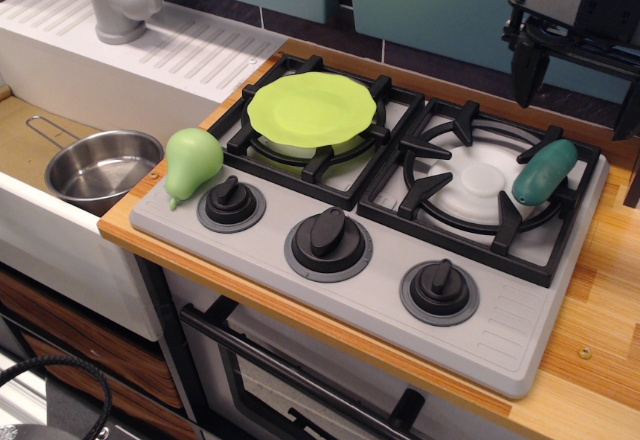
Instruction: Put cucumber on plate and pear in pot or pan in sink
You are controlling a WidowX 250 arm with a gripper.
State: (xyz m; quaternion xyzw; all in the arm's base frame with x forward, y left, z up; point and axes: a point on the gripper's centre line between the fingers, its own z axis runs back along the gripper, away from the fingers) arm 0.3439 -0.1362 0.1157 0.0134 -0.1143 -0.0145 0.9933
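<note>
A: What is found nearest, taking the stove point(400, 290) as the landmark?

B: At the stove's front-left corner the pear point(190, 163) is seen, lying beside the leftmost knob point(231, 203). Just left of the stove, down in the sink point(40, 225), the pot point(100, 168) is set upright and appears to be empty.

A: And farther back?

B: On the stove's left burner the plate point(312, 108) is resting, with nothing on it. On the right burner's grate, at its right edge, the cucumber point(544, 171) is laid at a slant.

A: Where is the gripper point(575, 55) held?

B: Above the stove's right burner, over the cucumber. Its fingers point(527, 65) are spread apart and nothing is held between them.

A: Which step is judged to be in hand?

B: Neither thing has been placed, so the first step is taken to be in hand: the cucumber is nearest the gripper.

A: What is called for next?

B: A descent over the cucumber would be needed, with the fingers set across its narrow width before being closed. Afterwards it would have to be carried left to the plate.
</note>
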